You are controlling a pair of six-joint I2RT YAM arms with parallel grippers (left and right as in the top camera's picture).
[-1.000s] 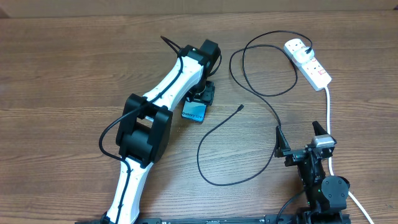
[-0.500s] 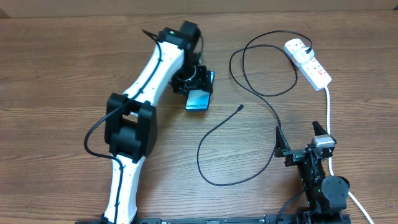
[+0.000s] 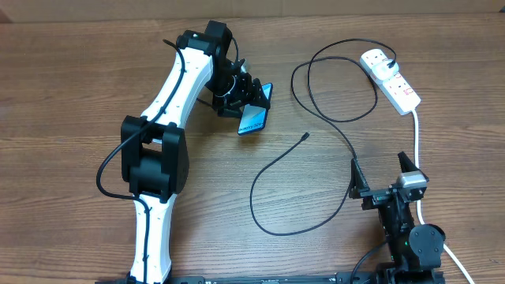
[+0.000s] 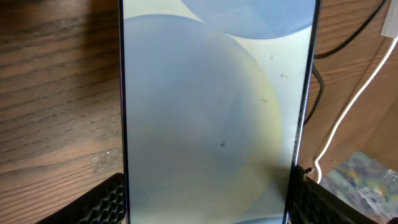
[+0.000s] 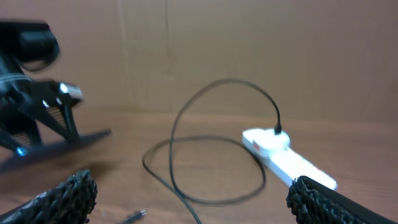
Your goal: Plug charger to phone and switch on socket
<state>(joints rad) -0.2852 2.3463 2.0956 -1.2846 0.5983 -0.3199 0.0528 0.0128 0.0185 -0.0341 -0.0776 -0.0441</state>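
Overhead: the left fingers (image 3: pixel 237 101) are clamped on the phone (image 3: pixel 255 118), which is tilted over the desk (image 3: pixel 79 95). The charger (image 3: pixel 347 41) loops from the socket (image 3: pixel 390 77) to its connector tip (image 3: pixel 305 136), near the phone. The right fingers (image 3: pixel 355 180) stand apart and empty

Left wrist: the screen fills the gap between the pads

Right wrist: the socket lies ahead

The phone should be held steady, port end toward the tip

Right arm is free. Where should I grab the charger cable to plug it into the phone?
Grip the charger just behind its connector tip, probably coming straight down from above with the jaws across the cable. That end lies flat and free, apart from the loops.
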